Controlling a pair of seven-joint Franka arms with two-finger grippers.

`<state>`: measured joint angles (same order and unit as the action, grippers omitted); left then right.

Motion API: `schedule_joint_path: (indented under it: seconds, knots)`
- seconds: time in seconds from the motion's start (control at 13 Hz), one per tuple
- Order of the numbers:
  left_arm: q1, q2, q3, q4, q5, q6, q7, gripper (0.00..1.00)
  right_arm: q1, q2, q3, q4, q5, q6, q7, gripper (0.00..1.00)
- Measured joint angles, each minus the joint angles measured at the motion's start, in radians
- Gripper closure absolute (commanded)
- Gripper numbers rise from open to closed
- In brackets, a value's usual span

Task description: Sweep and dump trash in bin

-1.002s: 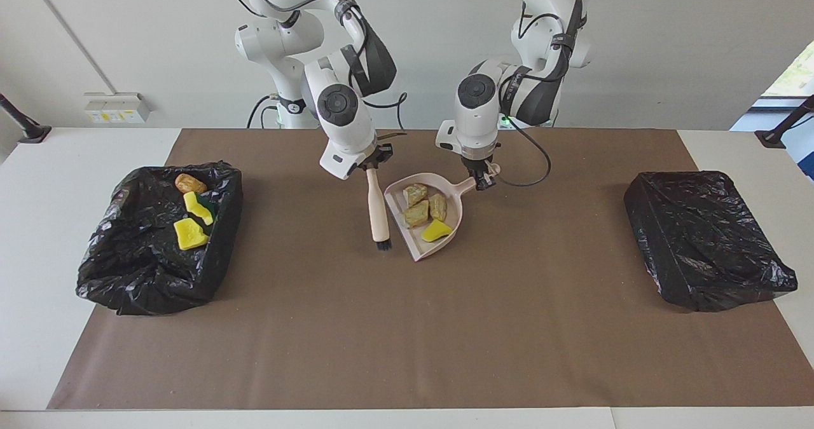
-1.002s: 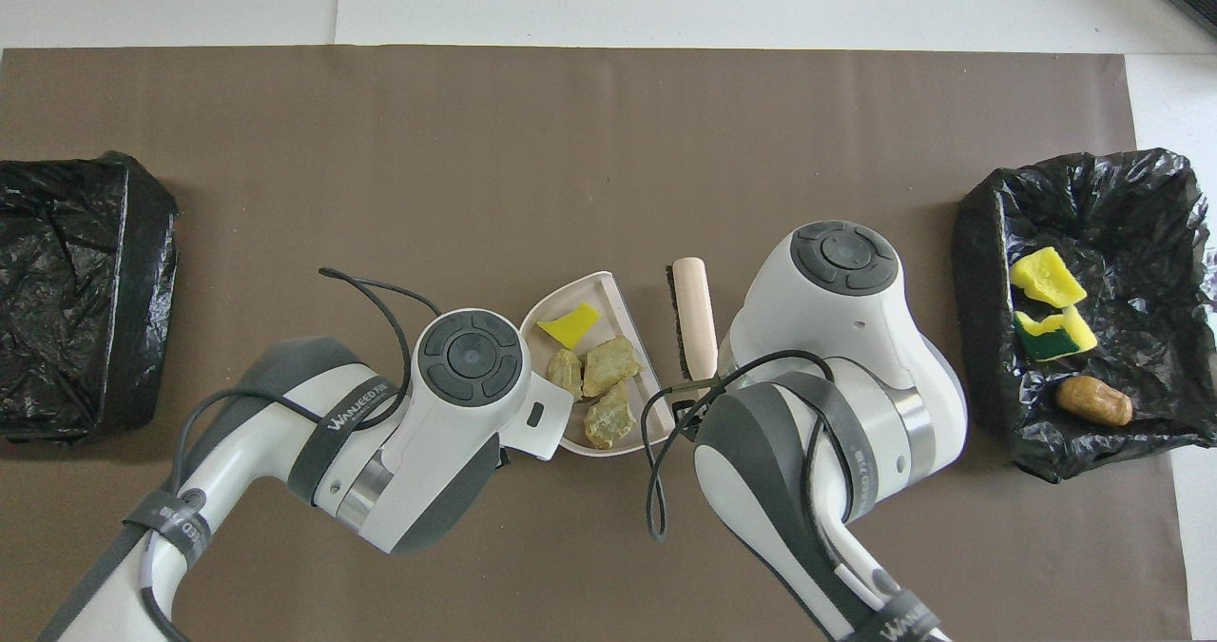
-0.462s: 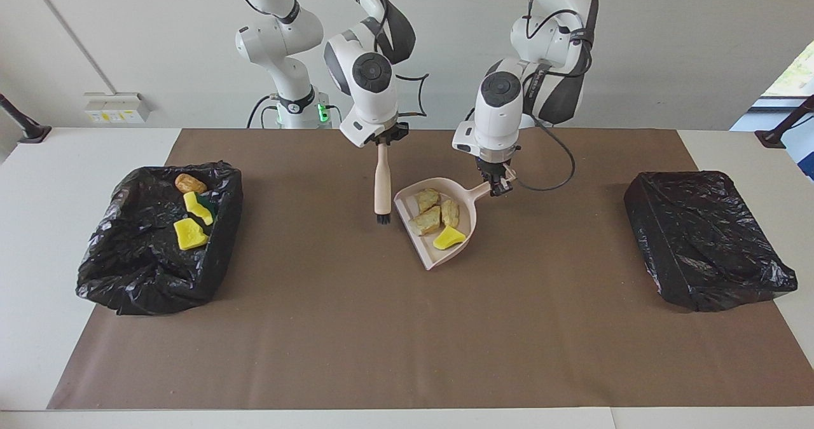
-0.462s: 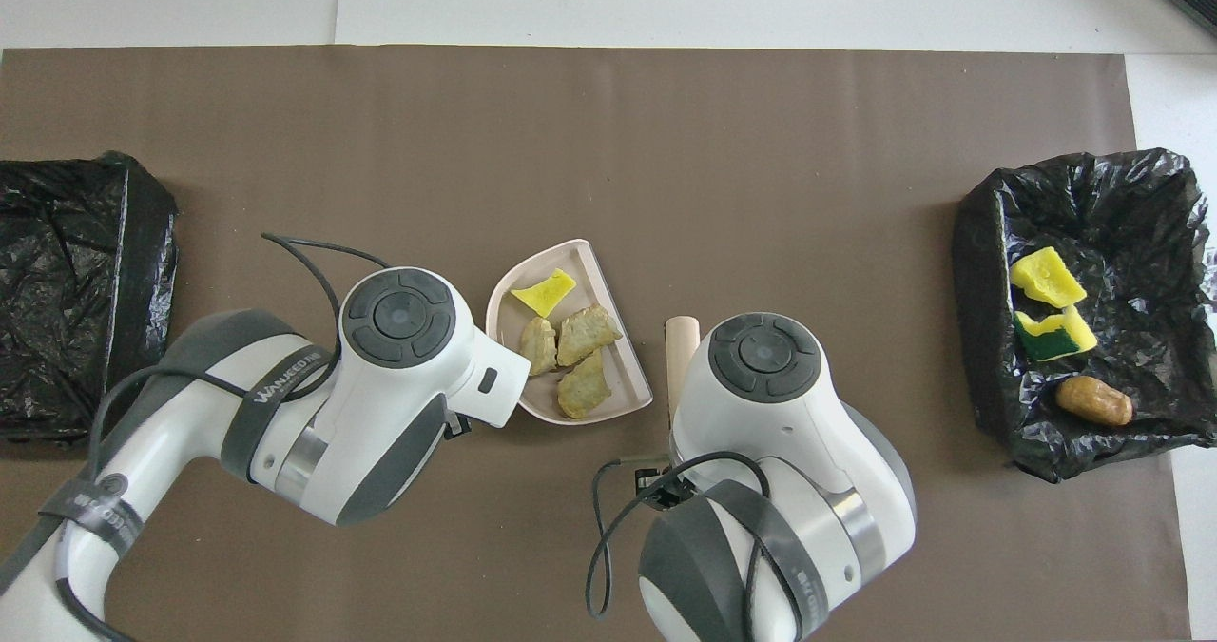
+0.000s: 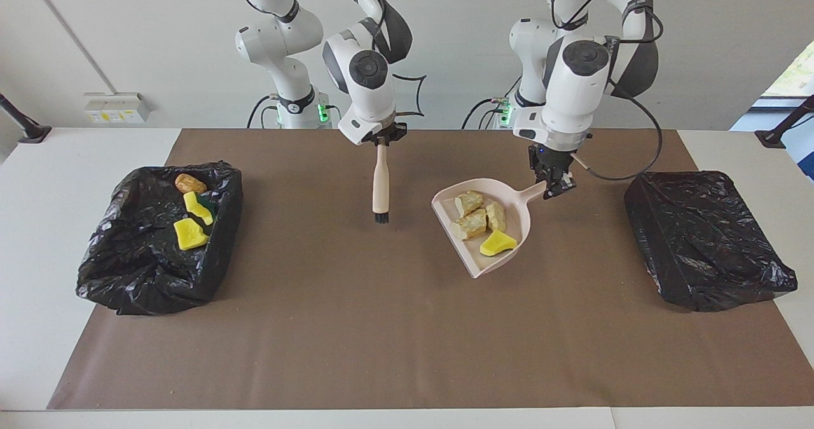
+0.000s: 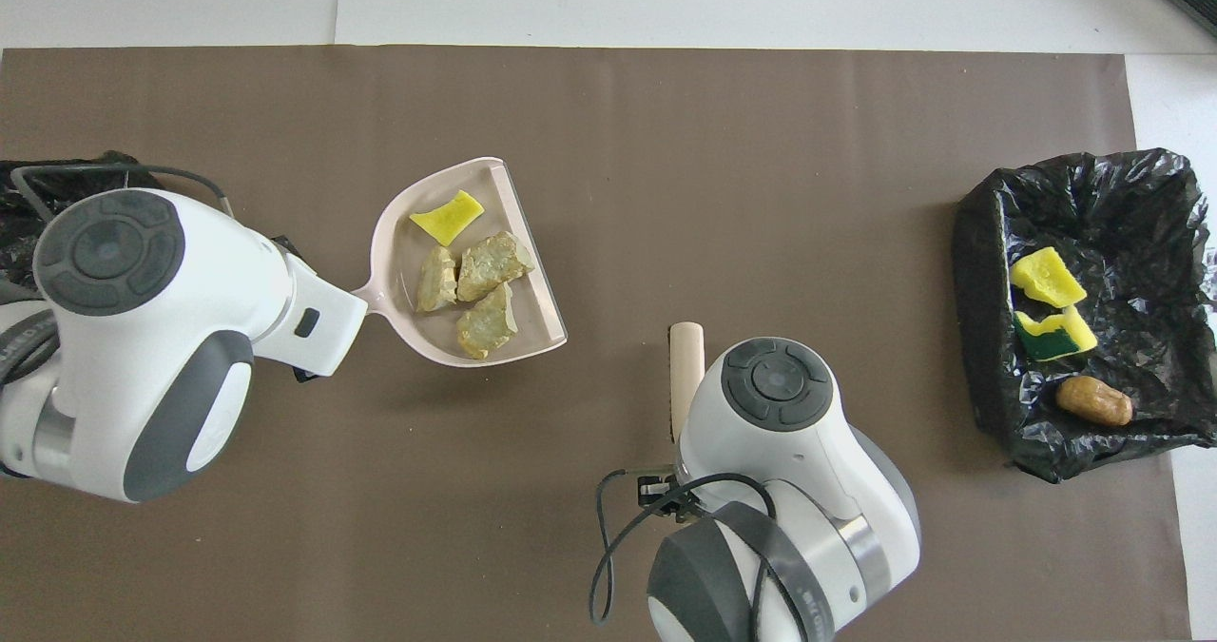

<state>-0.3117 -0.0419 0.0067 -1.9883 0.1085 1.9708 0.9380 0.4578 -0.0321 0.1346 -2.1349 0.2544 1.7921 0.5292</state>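
**Dustpan rides loaded above the brown mat**

The left claw (image 5: 552,184) is clamped on the handle of a pink dustpan (image 5: 509,251) held over the surface, three tan chunks (image 5: 474,215) and a yellow scrap (image 5: 497,243) in it. The right claw (image 5: 381,140) grips a wooden brush (image 5: 380,184) sticking out forward from it. More scraps (image 5: 191,222) lie in the open black bin (image 5: 127,270) at that arm's end.

No complete text, label, brand or number can be read. Only a cut-off fragment of white lettering is seen on the dark band of the right arm (image 6: 808,604), illegible.
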Motion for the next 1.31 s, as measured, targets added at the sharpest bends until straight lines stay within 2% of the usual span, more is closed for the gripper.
schedule_joint_path:
  seconds: [0.39, 0.62, 0.77, 0.85, 0.92, 1.0, 1.31]
  knots:
    - [0.260, -0.005, 0.004, 0.073, 0.005, -0.002, 0.346, 1.00, 0.115, -0.007, 0.002, -0.120, 0.023, 0.159, 0.117, 1.00]
    - [0.437, -0.002, 0.006, 0.101, 0.005, 0.004, 0.566, 1.00, 0.162, 0.011, 0.003, -0.151, 0.024, 0.188, 0.139, 1.00]
    - [0.566, 0.015, 0.007, 0.142, 0.003, 0.021, 0.637, 1.00, 0.166, 0.018, 0.002, -0.158, 0.024, 0.199, 0.141, 0.95]
    - [0.617, 0.032, 0.008, 0.180, 0.003, 0.024, 0.667, 1.00, 0.166, 0.018, 0.002, -0.158, 0.024, 0.201, 0.141, 0.68]
    - [0.653, 0.054, 0.007, 0.223, 0.005, 0.024, 0.691, 1.00, 0.166, 0.018, 0.002, -0.158, 0.024, 0.202, 0.141, 0.28]
    - [0.681, 0.079, 0.007, 0.263, 0.017, 0.025, 0.708, 1.00, 0.166, 0.018, 0.002, -0.158, 0.024, 0.202, 0.141, 0.00]
    - [0.724, 0.178, 0.005, 0.344, 0.264, 0.099, 0.720, 1.00, 0.150, 0.029, -0.004, -0.135, 0.024, 0.223, 0.139, 0.00]
